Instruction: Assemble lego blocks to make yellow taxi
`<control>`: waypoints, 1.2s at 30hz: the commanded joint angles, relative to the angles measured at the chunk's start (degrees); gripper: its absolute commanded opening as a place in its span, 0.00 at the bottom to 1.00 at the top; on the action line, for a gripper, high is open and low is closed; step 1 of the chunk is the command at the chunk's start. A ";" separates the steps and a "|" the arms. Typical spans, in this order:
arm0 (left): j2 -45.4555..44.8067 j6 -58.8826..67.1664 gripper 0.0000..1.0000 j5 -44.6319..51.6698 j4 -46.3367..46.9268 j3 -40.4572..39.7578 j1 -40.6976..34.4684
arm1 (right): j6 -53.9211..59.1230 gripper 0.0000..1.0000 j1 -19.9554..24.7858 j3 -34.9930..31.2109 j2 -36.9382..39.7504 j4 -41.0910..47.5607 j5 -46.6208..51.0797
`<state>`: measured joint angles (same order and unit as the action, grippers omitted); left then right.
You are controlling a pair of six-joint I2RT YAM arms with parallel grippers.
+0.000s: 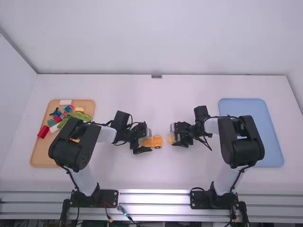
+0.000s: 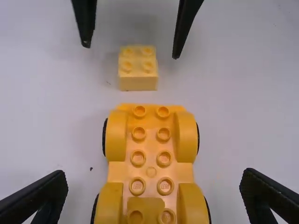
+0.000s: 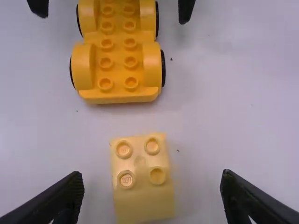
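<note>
My left gripper (image 1: 146,144) is low at the orange-yellow car base (image 1: 154,142), and my right gripper (image 1: 174,138) is low at a pale yellow block (image 1: 170,138). In the left wrist view, the left gripper (image 2: 153,193) stands open around the studded, wheeled car base (image 2: 150,158); the pale block (image 2: 138,70) lies beyond its end, between the other arm's fingertips. In the right wrist view, the right gripper (image 3: 152,191) is open, with the two-by-two block (image 3: 142,179) between its fingers and the car base (image 3: 119,60) farther off.
A wooden tray (image 1: 40,158) at the left holds several coloured pieces, among them a red block (image 1: 43,131) and green parts (image 1: 81,116). At the right lies a blue tray (image 1: 270,156), partly under the right arm. White table (image 1: 151,99) surface extends beyond the arms.
</note>
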<state>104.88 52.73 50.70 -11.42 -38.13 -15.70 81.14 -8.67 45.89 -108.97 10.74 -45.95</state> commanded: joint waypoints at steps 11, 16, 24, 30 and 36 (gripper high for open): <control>-0.87 -0.87 0.99 0.90 0.17 -0.24 -0.02 | -4.26 0.50 0.02 -3.58 -0.46 -5.40 0.96; -0.85 -0.92 0.99 0.94 0.70 -0.24 -0.02 | -4.24 0.45 0.02 -3.54 -0.46 -5.38 0.94; -0.85 -0.87 0.99 0.90 1.49 -0.28 0.00 | -4.83 0.63 -0.15 -3.54 -0.46 -5.64 0.55; -0.85 -0.87 0.99 0.90 1.29 -0.24 -0.02 | -4.70 0.59 -1.73 -3.54 -0.46 -6.32 0.70; -0.85 -0.87 0.99 0.90 1.36 -0.22 -0.04 | -6.36 0.45 -1.77 -3.54 -0.46 -7.30 0.79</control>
<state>104.88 52.05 50.72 -10.35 -38.13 -15.70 75.64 -10.70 42.89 -108.97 3.11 -44.64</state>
